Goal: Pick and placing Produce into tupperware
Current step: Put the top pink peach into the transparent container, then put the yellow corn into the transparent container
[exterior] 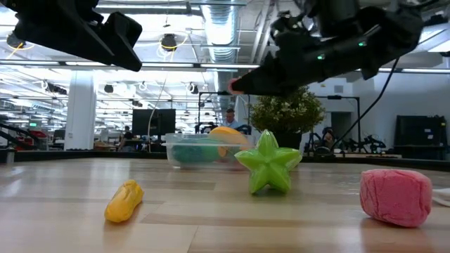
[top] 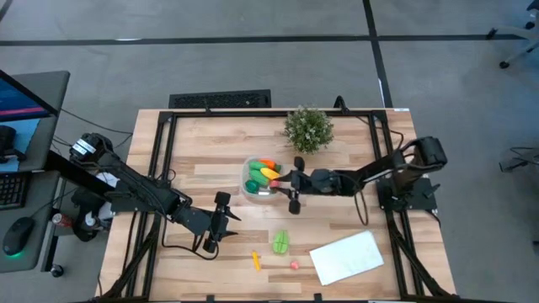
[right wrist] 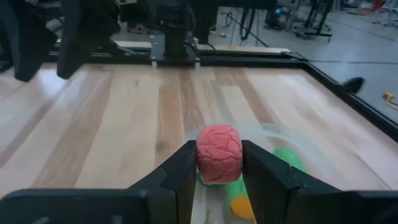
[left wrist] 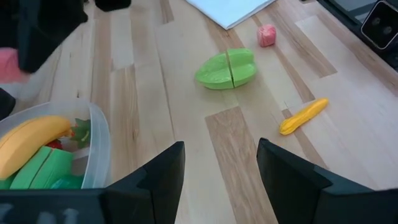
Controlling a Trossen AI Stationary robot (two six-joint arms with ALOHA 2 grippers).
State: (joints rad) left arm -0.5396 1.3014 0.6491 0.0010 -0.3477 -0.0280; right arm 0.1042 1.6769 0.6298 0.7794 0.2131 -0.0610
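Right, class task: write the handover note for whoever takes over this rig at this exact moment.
Right gripper: shut on a pink berry, held over the tupperware.
Left gripper: open, empty, above bare table near the container.
Done: the tupperware holds a banana and green pieces, plus other produce.
Left: release the held berry, then collect the green starfruit, the yellow piece and the second pink berry from the table.

No legible text, labels or signs.
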